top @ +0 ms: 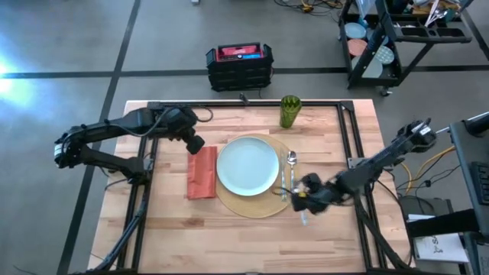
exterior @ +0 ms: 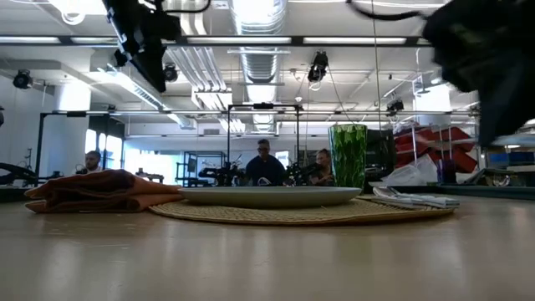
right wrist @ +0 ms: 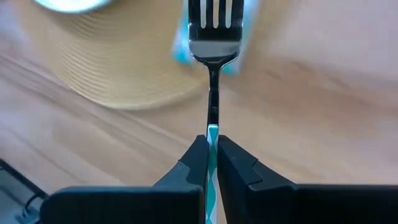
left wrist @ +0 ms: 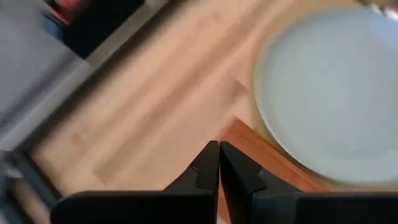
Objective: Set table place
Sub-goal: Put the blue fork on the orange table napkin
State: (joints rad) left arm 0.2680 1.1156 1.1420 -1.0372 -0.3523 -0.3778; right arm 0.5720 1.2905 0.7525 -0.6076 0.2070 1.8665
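Right gripper: pinched on fork handle — lower it level beside the spoon.
Left gripper: closed, empty, above napkin.

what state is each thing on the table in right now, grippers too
round tan woven placemat: flat on the light-wood table, under the plate
pale blue round plate: empty, upright
orange cloth napkin: folded, beside the plate
green translucent cup: upright
silver spoon: lying on the placemat
silver fork: held by its handle
right gripper: shut on fork
left gripper: shut, empty
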